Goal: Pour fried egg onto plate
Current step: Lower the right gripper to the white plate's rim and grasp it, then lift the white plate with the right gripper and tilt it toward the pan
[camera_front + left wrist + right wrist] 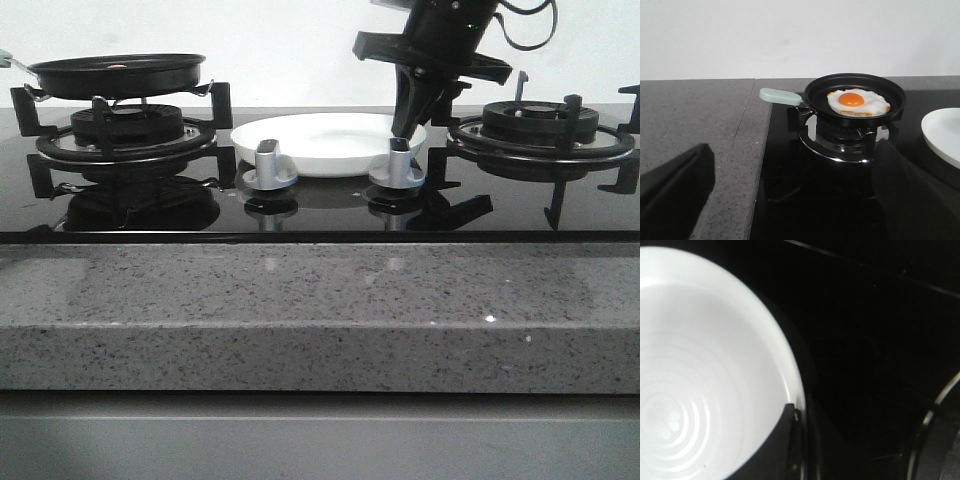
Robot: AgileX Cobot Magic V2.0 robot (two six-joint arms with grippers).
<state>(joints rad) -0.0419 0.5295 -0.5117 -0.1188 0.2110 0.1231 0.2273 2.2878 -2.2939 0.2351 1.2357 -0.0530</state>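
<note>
A kitchen: a black glass gas hob (320,215) with two burners and knobs (268,165) is set into a speckled grey stone surface (300,310).

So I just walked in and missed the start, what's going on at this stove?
A two-armed robot is working at a gas hob. A fried egg lies in a black pan on the left burner, and nothing is holding the pan's pale green handle. The left end effector is open, short of the pan. The right end effector is down at the rim of the empty white plate between the burners; whether it grips the rim is unclear.
</note>
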